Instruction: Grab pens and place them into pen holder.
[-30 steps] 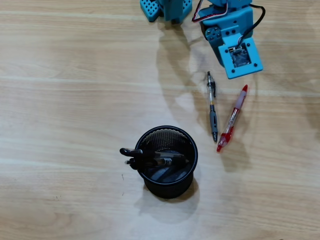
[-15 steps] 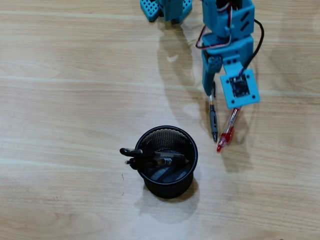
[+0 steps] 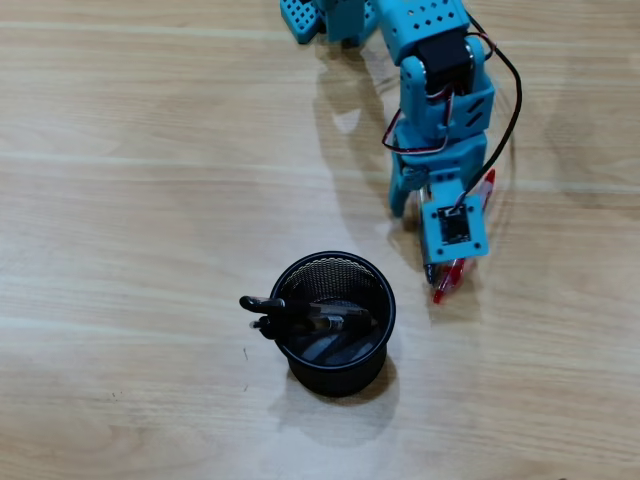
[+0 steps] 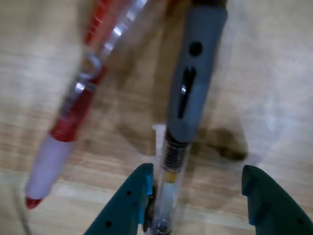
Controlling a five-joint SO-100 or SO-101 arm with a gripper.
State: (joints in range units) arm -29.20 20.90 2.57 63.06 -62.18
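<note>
Overhead view: the blue arm reached down over two pens lying side by side on the wooden table (image 3: 120,200), to the right of the pen holder (image 3: 300,375), which already held dark pens (image 3: 325,320). Wrist view: the gripper (image 4: 198,196) was spread, its fingers (image 4: 129,205) straddling the clear barrel of the grey pen (image 4: 195,78); that barrel lay against the left finger. The red pen (image 4: 73,112) lay just beside it, outside the fingers.

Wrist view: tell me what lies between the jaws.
The grey pen lies there, its clear barrel against the left jaw; the red pen lies outside, left.
</note>
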